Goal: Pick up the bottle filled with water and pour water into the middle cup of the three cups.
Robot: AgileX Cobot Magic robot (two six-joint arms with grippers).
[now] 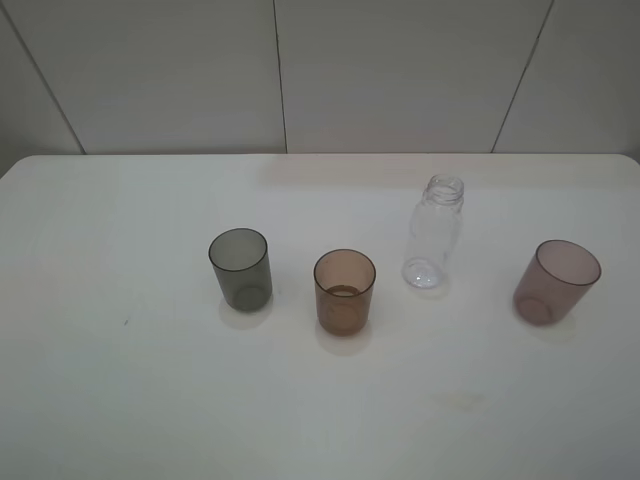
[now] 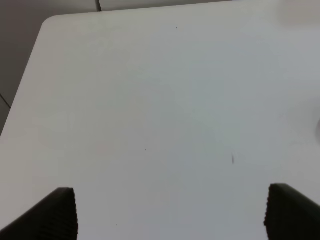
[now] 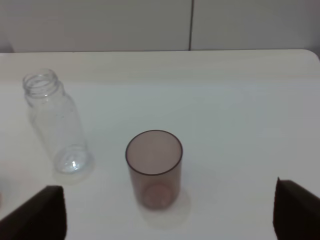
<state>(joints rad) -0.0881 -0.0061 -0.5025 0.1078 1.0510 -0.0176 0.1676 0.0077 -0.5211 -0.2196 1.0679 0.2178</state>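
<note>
The clear capless bottle point(image 1: 434, 233) stands upright on the white table, right of the amber-brown middle cup point(image 1: 344, 291). The smoky grey cup point(image 1: 241, 268) stands at the left and the mauve-pink cup point(image 1: 555, 281) at the right. No arm shows in the high view. In the right wrist view the bottle point(image 3: 56, 122) and the mauve-pink cup point(image 3: 153, 167) stand ahead of my open right gripper point(image 3: 167, 220), whose dark fingertips point(image 3: 42, 212) show at the frame's lower corners. My left gripper point(image 2: 170, 215) is open over bare table, far from the cups.
The white table point(image 1: 120, 400) runs to a pale panelled wall point(image 1: 300, 70) at the back. Its rounded far left corner point(image 2: 47, 22) shows in the left wrist view. A small dark speck point(image 1: 126, 322) lies left of the grey cup.
</note>
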